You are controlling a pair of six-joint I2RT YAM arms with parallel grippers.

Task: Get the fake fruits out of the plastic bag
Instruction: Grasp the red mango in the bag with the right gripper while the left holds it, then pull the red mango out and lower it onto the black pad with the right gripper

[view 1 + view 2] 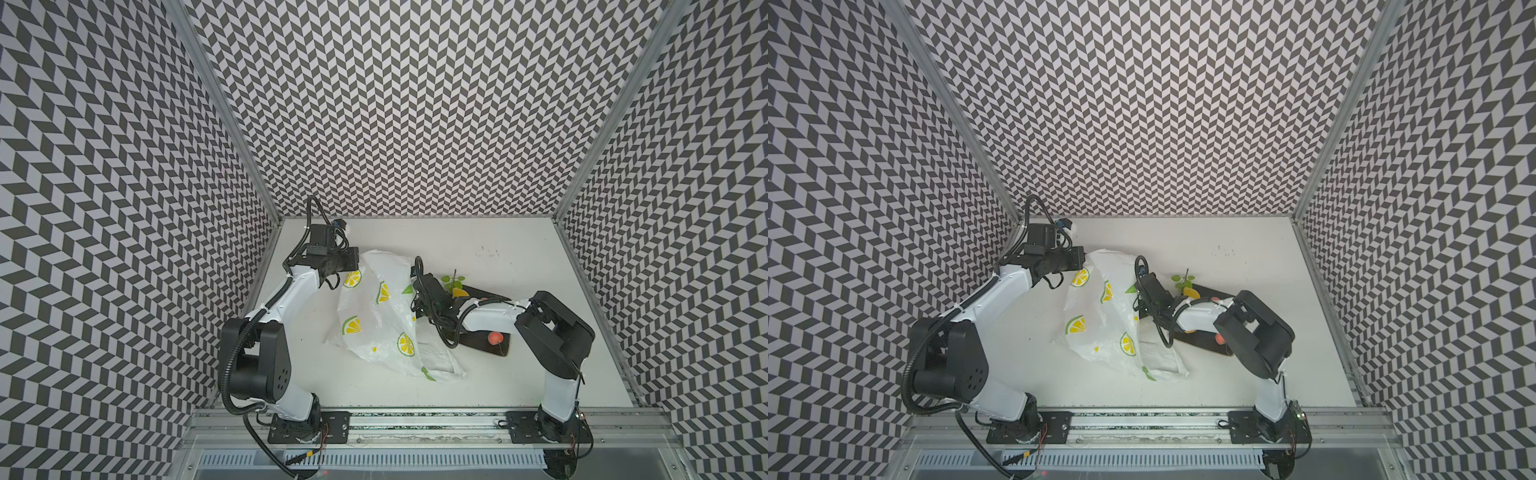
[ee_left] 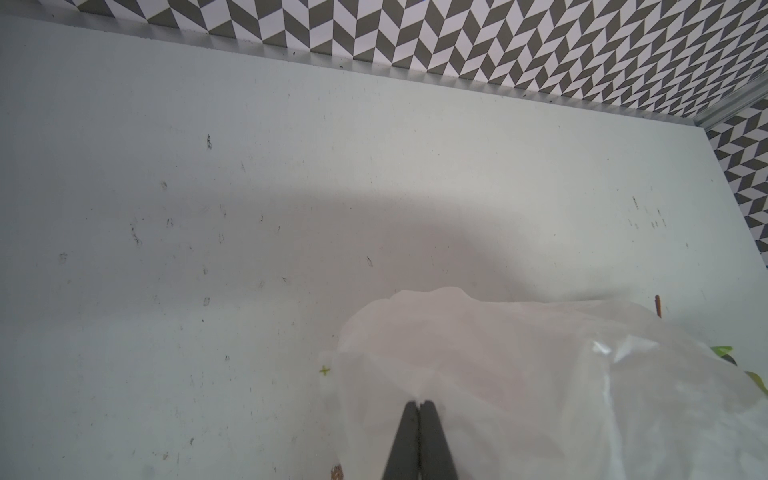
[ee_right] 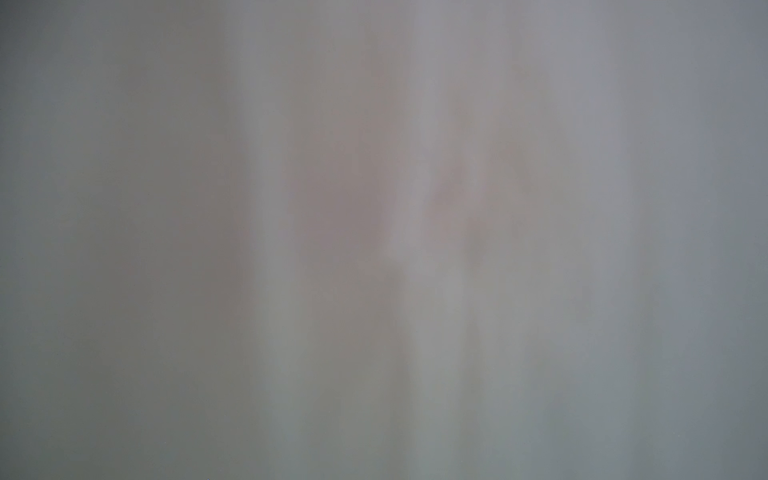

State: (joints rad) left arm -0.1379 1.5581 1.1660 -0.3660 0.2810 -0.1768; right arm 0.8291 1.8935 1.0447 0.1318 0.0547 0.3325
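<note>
closely, we see the left gripper [image 2: 419, 405] clamped tight on the plastic bag [image 1: 374, 324] at its far-left corner; the bag runs long toward near right. the right arm reaches low into its side, right gripper hidden, so we cannot tell its state. lemon [image 1: 459, 292] and peach [image 1: 495, 338] sit on the plate [image 1: 478, 347].

Plastic bag [image 1: 374, 307] translucent white, yellow-green lemon-slice print; plate [image 1: 478, 343] dark; walls [image 1: 415, 104] grey-white chevron.

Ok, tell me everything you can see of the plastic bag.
The plastic bag is thin, crinkly, translucent white film printed with lemon slices and green leaves. It lies crumpled on the white table, its far end held up by the left gripper, shut on a pinch of film. The right arm meets its right edge.
</note>
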